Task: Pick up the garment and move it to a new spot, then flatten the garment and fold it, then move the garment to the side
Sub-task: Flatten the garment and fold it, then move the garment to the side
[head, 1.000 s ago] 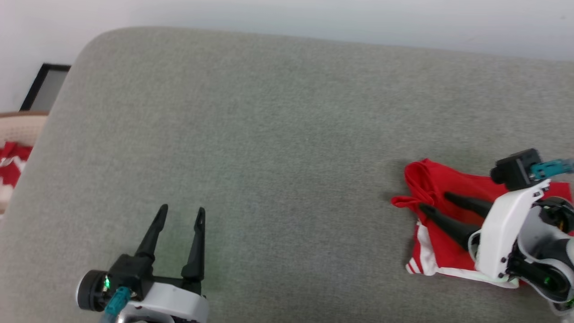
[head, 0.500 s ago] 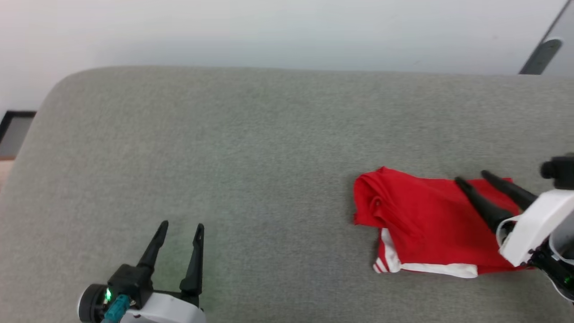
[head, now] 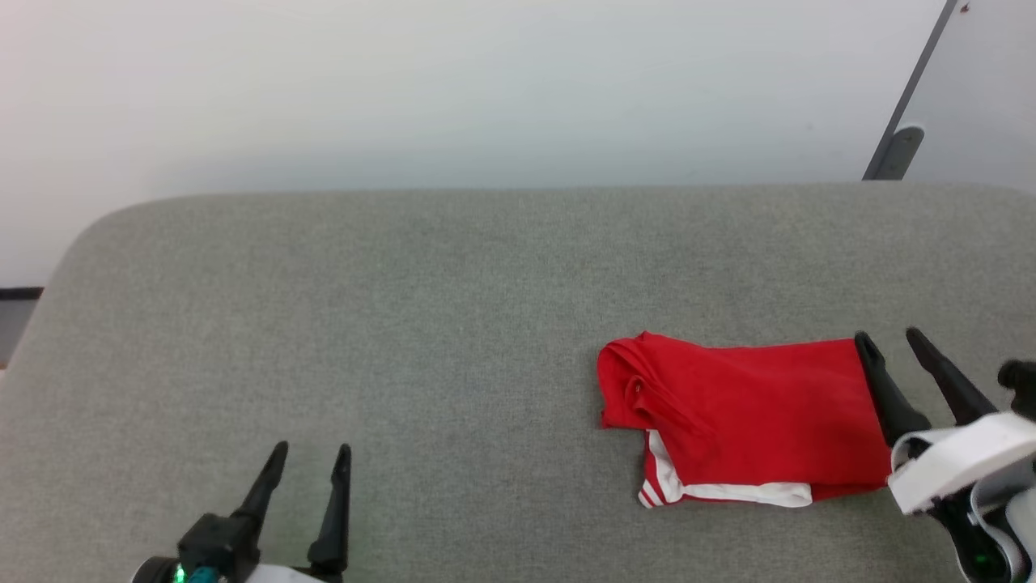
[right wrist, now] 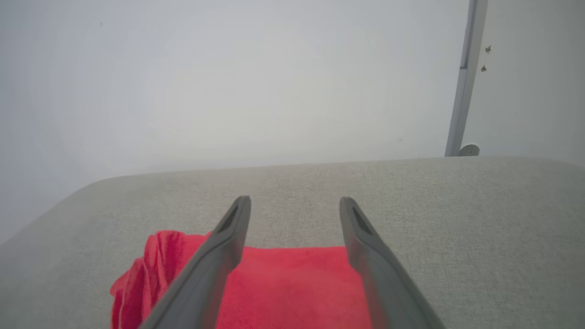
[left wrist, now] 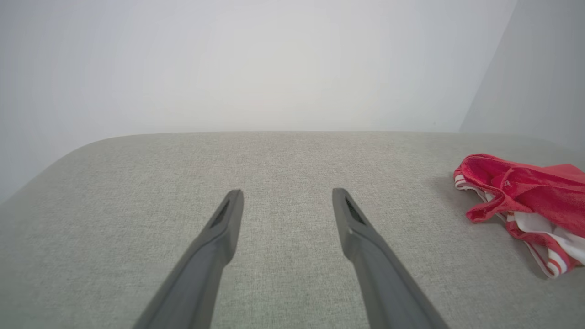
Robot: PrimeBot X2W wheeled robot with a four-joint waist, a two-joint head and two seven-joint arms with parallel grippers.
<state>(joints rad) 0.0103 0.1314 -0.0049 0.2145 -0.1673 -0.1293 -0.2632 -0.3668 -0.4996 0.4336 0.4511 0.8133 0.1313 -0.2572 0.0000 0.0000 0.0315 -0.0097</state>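
Obs.: the garment (head: pixel 745 421) is lying on the right half of the grey cushion (head: pixel 405 324), about midway between the cushion's back edge and its front edge. It is sitting as a compact folded rectangle, plain red face up. A white sleeve with striped trim is peeking out from under the layers on the side facing the cushion's front. The end facing the cushion's middle is bunching into a few rolled ridges. No lettering is showing.

Right gripper (head: pixel 888 334): it is hovering over the cushion's right end with its fingers spread apart and nothing between them. In the head view one finger is overlapping the garment's right edge. In the right wrist view the red cloth is lying under both fingers with none of it pinched. I cannot tell whether a finger is brushing the cloth.

Left gripper (head: pixel 312 447): it is hanging over the cushion's front-left part, fingers apart and empty, well clear of the cloth.

Step, as I am reading it: the folding is looking finished, and the work is sitting in the last step, moving the garment to the side. With both claws free, the set-down is looking done or close to it.

Next move, judged: if this spot is counting as "the side", the arms are only needing to draw clear without snagging the top layer. If another shift is wanted, the claw is needing to close on all layers at once near the cushion's right end, or the fold is likely to open.
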